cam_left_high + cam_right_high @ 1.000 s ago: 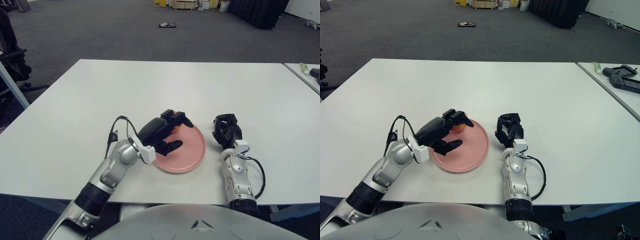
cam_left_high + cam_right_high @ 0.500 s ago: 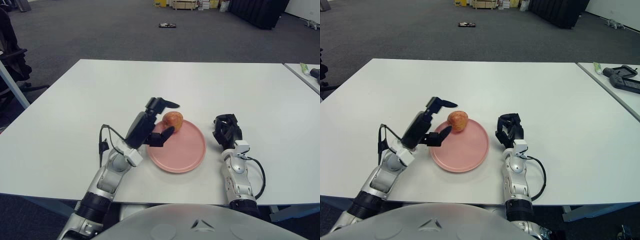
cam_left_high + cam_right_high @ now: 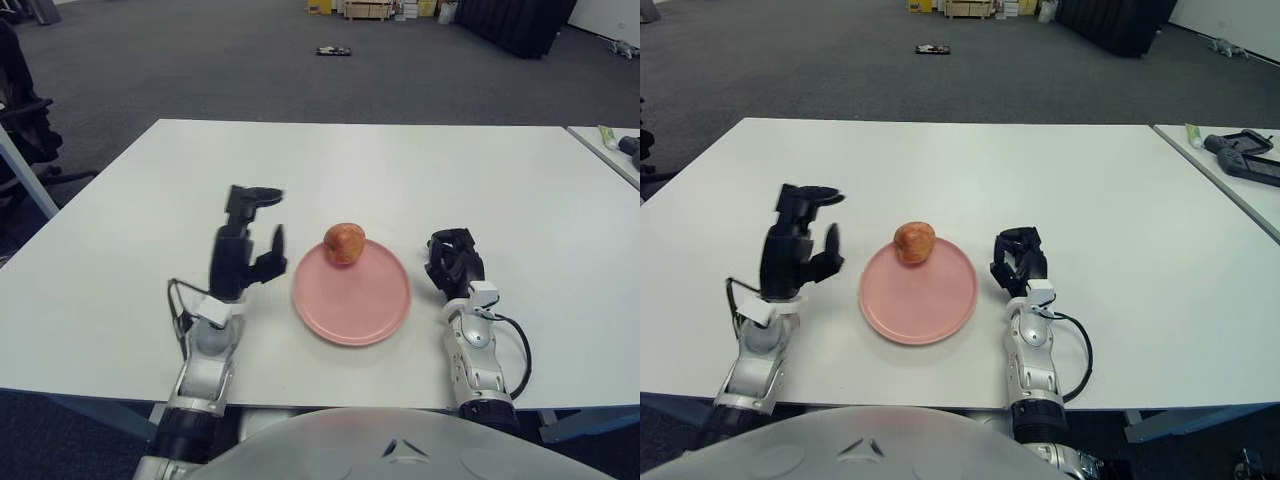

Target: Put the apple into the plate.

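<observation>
We see the left hand (image 3: 243, 250) raised left of the pink plate (image 3: 352, 295), fingers spread and empty, apple (image 3: 344, 243) on the plate's far rim, right hand (image 3: 453, 262) curled, empty, right of the plate

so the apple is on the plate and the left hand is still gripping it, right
Not quite. The apple is on the plate, at its far rim, but the left hand is not gripping it: the left eye view shows it open and raised to the plate's left, holding nothing. The right hand shows to the plate's right.
</observation>
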